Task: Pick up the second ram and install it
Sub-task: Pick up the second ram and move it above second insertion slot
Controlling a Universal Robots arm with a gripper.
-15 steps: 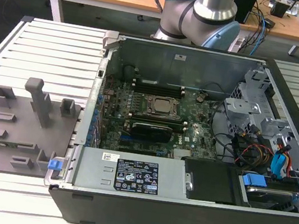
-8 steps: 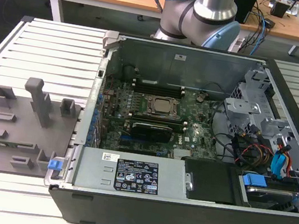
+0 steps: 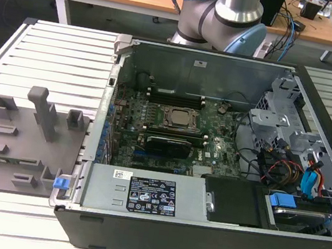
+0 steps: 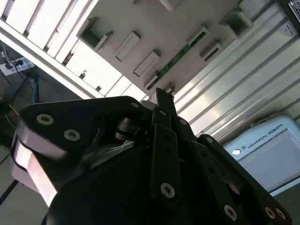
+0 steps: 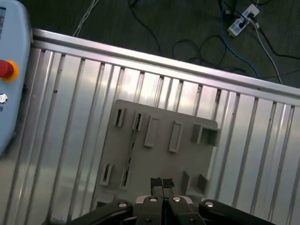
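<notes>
The second ram (image 5: 131, 143) is a thin green strip standing on edge in a long slot of the grey slotted tray (image 5: 159, 161). In the second wrist view the ram (image 4: 180, 56) shows its green edge running across the tray (image 4: 140, 18). My gripper (image 5: 162, 182) hangs well above the tray's edge, apart from the ram. Its two black fingertips press together with nothing between them. In the second wrist view one finger (image 4: 164, 105) points toward the tray. The exterior view has the tray (image 3: 24, 140) at its left, beside the open computer case (image 3: 213, 144).
The case holds the green motherboard (image 3: 212, 154), a processor socket (image 3: 178, 118), cables and drive bays at the exterior view's right. A ribbed metal table (image 5: 262, 140) carries the tray. A teach pendant (image 5: 9, 79) lies beside the tray. Cables and a power strip (image 5: 243, 18) lie on the floor.
</notes>
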